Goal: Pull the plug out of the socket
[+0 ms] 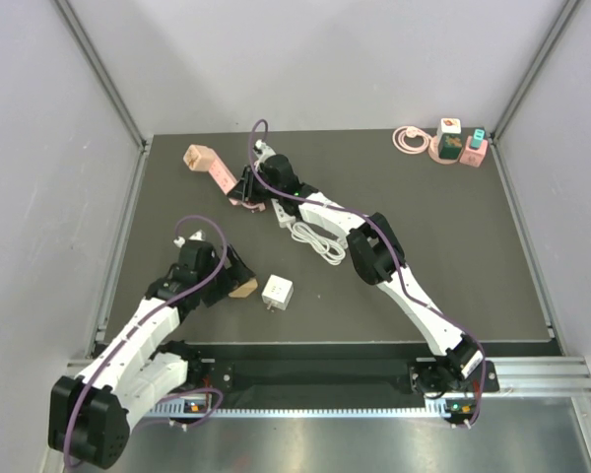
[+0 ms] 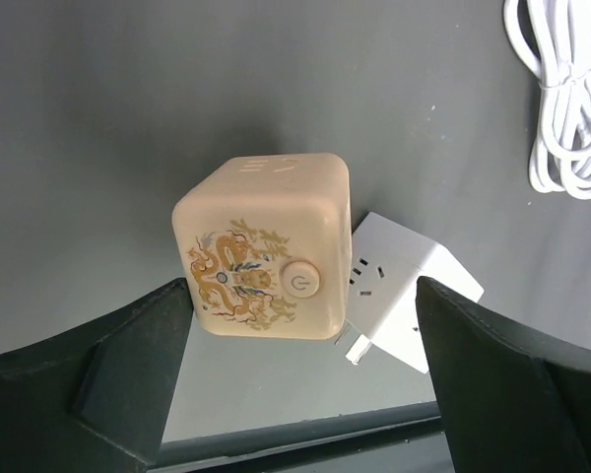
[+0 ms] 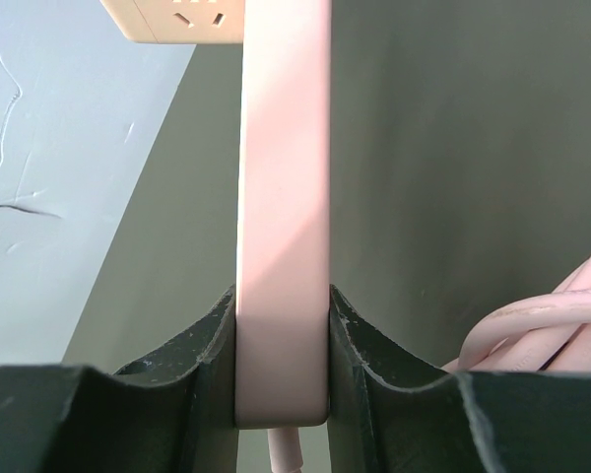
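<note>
A pink power strip lies at the back of the dark mat, with a beige cube plug on its far end. My right gripper is shut on the strip's near end; in the right wrist view the strip is clamped between both fingers and the beige cube shows at the top. My left gripper is open. In the left wrist view a beige dragon-print cube sits between and just beyond its fingers. A white cube adapter lies beside it, prongs bare.
A coiled white cable lies mid-mat and shows in the left wrist view. A pink cable coil and colourful cubes sit at the back right. A pink cord runs beside the right fingers. Metal rails edge the mat.
</note>
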`<state>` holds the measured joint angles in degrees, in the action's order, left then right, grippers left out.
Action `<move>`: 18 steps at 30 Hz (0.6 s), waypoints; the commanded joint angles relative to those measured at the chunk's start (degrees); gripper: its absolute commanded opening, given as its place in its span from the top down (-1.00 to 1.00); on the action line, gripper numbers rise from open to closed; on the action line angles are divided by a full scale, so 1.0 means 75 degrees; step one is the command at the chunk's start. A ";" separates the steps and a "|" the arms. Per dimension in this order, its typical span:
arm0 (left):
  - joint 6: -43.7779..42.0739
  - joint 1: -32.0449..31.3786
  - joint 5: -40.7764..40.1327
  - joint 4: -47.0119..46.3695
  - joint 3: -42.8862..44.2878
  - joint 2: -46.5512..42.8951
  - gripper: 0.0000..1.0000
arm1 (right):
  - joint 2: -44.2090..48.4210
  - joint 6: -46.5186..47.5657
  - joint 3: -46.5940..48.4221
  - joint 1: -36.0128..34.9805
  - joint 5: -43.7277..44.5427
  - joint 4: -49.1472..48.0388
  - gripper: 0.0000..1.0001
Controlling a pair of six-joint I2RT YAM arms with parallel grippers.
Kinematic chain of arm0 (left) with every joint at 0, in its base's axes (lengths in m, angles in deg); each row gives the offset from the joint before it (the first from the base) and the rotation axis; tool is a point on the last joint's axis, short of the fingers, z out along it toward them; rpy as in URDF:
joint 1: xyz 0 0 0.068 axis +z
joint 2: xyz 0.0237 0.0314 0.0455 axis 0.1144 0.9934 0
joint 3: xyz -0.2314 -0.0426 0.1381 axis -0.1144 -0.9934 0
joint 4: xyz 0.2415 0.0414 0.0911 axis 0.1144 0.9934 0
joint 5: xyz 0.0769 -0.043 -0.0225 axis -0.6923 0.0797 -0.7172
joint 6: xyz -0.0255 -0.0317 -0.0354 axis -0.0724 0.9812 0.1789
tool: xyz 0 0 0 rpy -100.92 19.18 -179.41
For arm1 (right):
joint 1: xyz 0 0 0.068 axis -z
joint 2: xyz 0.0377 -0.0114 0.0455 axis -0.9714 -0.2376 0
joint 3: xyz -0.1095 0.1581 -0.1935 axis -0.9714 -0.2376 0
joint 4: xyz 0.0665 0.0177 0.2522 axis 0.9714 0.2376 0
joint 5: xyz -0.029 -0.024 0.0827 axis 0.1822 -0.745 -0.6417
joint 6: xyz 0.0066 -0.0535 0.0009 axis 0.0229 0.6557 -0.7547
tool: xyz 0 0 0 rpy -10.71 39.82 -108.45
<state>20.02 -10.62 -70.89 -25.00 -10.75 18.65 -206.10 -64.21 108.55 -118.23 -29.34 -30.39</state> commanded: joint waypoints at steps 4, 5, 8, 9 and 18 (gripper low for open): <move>-0.0307 0.0007 -0.0597 0.0648 0.0995 -0.0341 -0.96 | 0.0208 0.0363 -0.0244 0.0042 0.0073 -0.0016 1.00; -0.0412 0.0007 -0.1191 0.0871 0.1449 -0.0283 -0.96 | 0.0209 0.0398 -0.0267 0.0042 0.0061 0.0007 1.00; -0.0823 0.0007 -0.1874 0.1060 0.2247 -0.0014 -0.96 | 0.0208 0.0410 -0.0256 0.0030 0.0038 0.0019 1.00; -0.0963 0.0019 -0.2329 0.1083 0.2460 0.0080 -0.96 | 0.0209 0.0422 -0.0267 0.0030 0.0038 0.0019 1.00; -0.1504 0.1048 -0.3213 -0.0156 0.4559 0.2352 -0.96 | 0.0244 0.0480 -0.0267 0.0019 0.0014 0.0043 1.00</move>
<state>10.60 -6.40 -91.46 -20.80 20.12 31.94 -205.77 -62.88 107.83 -118.23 -30.06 -30.76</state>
